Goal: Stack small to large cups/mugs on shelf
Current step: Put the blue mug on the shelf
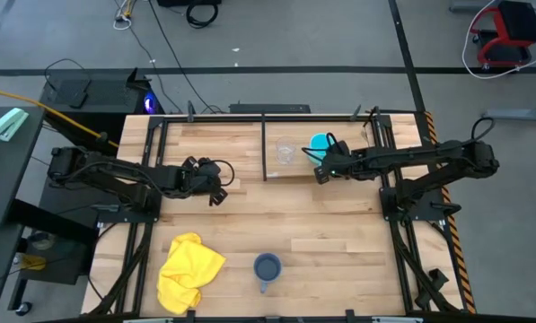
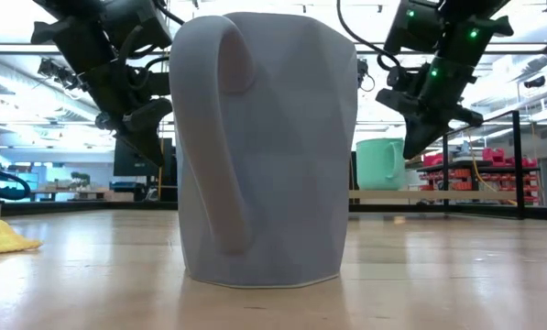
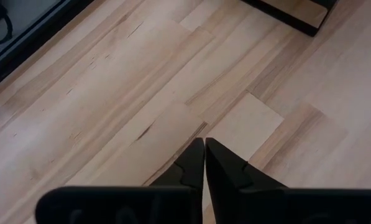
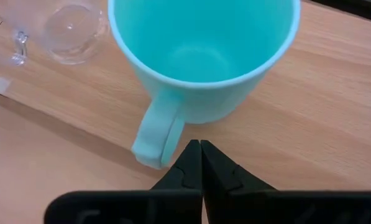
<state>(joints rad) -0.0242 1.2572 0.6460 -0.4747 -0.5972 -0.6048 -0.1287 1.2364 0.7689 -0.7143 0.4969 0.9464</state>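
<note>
The cyan mug (image 4: 204,56) stands upright on the light-wood shelf (image 1: 294,170), its handle (image 4: 157,134) toward my right gripper; it also shows in the high view (image 1: 319,144). The clear glass cup (image 4: 70,31) stands beside it on the shelf (image 1: 286,152). The dark grey-blue mug (image 1: 267,268) stands near the table's front edge, filling the low view (image 2: 264,147). My right gripper (image 4: 201,149) is shut and empty, just short of the cyan mug's handle. My left gripper (image 3: 204,149) is shut and empty above bare tabletop at the left.
A yellow cloth (image 1: 188,271) lies at the front left of the table. Thin black uprights (image 1: 264,144) frame the shelf. Bare wood lies between the shelf and the grey-blue mug.
</note>
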